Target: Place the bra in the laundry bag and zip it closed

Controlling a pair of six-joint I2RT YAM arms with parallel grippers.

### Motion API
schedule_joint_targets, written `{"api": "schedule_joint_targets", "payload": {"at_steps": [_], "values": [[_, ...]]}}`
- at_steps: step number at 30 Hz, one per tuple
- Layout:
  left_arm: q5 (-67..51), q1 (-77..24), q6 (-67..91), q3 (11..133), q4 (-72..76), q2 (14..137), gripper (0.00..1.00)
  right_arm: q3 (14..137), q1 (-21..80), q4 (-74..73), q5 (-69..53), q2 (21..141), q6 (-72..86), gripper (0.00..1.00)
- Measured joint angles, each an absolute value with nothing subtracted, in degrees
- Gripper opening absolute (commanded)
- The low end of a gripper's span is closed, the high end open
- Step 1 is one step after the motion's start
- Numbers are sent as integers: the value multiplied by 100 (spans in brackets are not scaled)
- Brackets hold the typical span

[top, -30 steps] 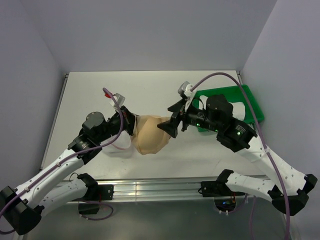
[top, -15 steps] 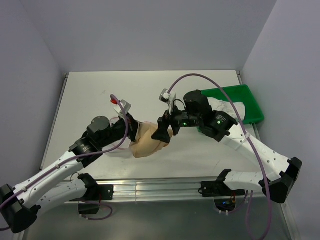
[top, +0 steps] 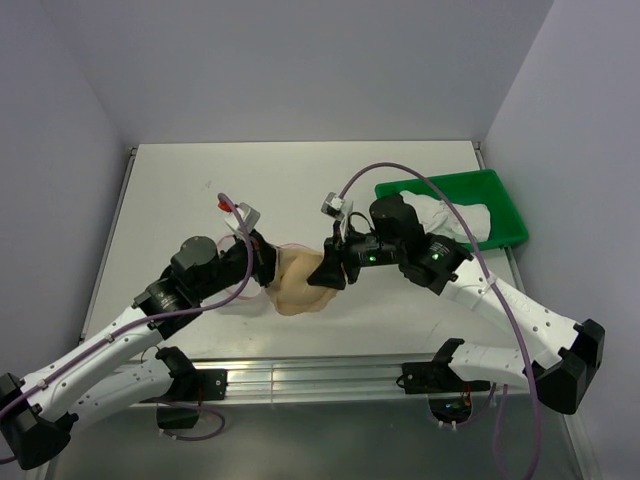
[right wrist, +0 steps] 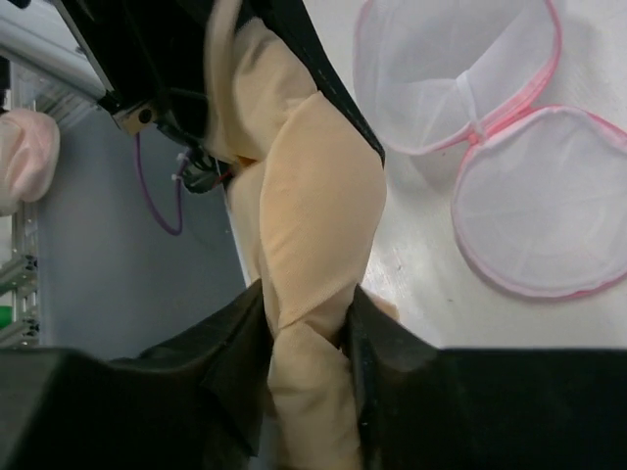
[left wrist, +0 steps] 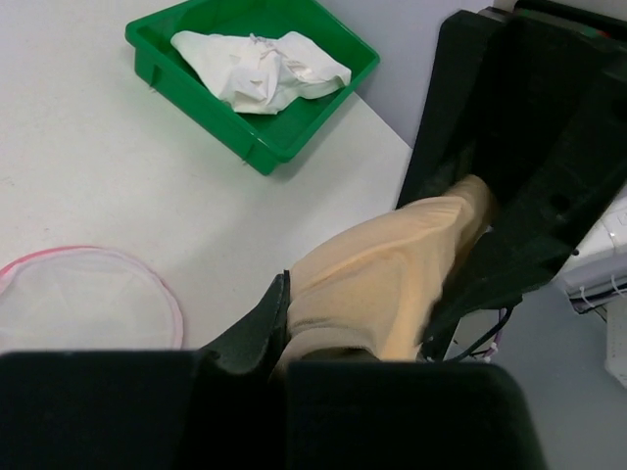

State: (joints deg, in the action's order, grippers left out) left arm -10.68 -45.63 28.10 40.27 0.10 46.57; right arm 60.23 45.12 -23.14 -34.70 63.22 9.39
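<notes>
The tan bra (top: 298, 285) hangs stretched between both arms: the left end effector (top: 266, 268) is clamped on one edge and the right end effector (top: 328, 272) on the other (fabric bunched between its fingers). The laundry bag (right wrist: 485, 137) lies unzipped on the bench (top: 300, 180), halves spread, with the bra outside it.

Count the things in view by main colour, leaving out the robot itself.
Tan: 1, soft tan fabric bra
Green: 1, green plastic tray
White: 2, white mesh laundry bag with pink zipper rim; crumpled white cloth
Total: 4
</notes>
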Motion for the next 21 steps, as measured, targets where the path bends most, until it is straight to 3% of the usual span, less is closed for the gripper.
{"api": "schedule_joint_targets", "payload": {"at_steps": [3,4,7,8,14,21], "values": [[-1085,-4569,2779,4064,-56,4659,33,5986,4512,-2185,-3485,6298,1066,15],[-1063,-4569,2773,4093,-108,4654,49,5979,4512,-2167,-3476,6298,1092,13],[-899,-4567,2742,4235,-445,4611,76,5946,4510,-2086,-3415,6294,1205,12],[-784,-4569,2729,4303,-613,4574,80,5940,4510,-2058,-3398,6292,1225,12],[318,-4569,2722,5026,-1916,4165,87,5741,4434,-1850,-3356,6117,1350,9],[1981,-4569,2993,5527,-2947,3557,79,5664,4307,-1660,-3251,5951,1520,0]]}}
